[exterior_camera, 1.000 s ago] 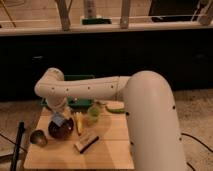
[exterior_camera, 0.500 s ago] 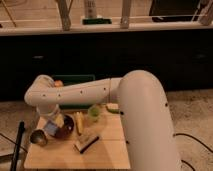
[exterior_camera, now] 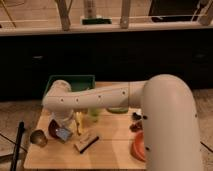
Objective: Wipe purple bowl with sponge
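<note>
On the pale wooden table (exterior_camera: 111, 150), the smooth white arm (exterior_camera: 100, 97) ends in a gripper (exterior_camera: 61, 121) just above the glossy dark-purple round bowl (exterior_camera: 53, 129) at the left; whether it clasps anything cannot be told. 1 flat light-blue square sponge (exterior_camera: 64, 133) is at the gripper, over the bowl. 1 round grey metallic cup (exterior_camera: 38, 137) stands just beside it.

White arm stretched to the left

The thick arm (exterior_camera: 165, 120) goes across from the right and bends down at its far end; the end effector (exterior_camera: 62, 121) points downward, low on the left.
</note>
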Robot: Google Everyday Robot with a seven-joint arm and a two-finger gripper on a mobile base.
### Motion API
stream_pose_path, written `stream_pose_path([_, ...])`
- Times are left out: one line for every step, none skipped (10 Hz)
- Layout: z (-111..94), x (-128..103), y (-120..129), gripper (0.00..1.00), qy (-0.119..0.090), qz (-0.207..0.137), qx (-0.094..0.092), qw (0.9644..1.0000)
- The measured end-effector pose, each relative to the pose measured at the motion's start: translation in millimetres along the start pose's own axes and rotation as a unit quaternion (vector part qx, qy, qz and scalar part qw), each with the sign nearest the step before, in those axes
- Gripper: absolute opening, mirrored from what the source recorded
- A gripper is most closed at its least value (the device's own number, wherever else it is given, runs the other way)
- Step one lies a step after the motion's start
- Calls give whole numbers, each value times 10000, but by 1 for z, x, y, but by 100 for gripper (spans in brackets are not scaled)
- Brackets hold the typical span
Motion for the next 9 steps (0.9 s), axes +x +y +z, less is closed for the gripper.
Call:
stream_pose_path([-2, 10, 1, 0, 36, 89, 7, 10000])
stream_pose_path([-4, 23, -4, 0, 93, 152, 18, 9998])
stream_pose_path([-6, 35, -12, 0, 163, 192, 24, 9997])
stream_pose_path([-7, 43, -25, 0, 210, 209, 64, 9995])
stream_pose_path([-7, 47, -35, 0, 233, 218, 82, 9995])
stream_pose_path([-6, 48, -48, 0, 266, 191, 102, 9994])
stream_pose_path([-5, 42, -62, 0, 257, 100, 134, 9995])
stream_pose_path([-3, 35, -75, 0, 237, -22, 159, 9996])
stream_pose_path([0, 26, -88, 0, 223, -197, 179, 9994])
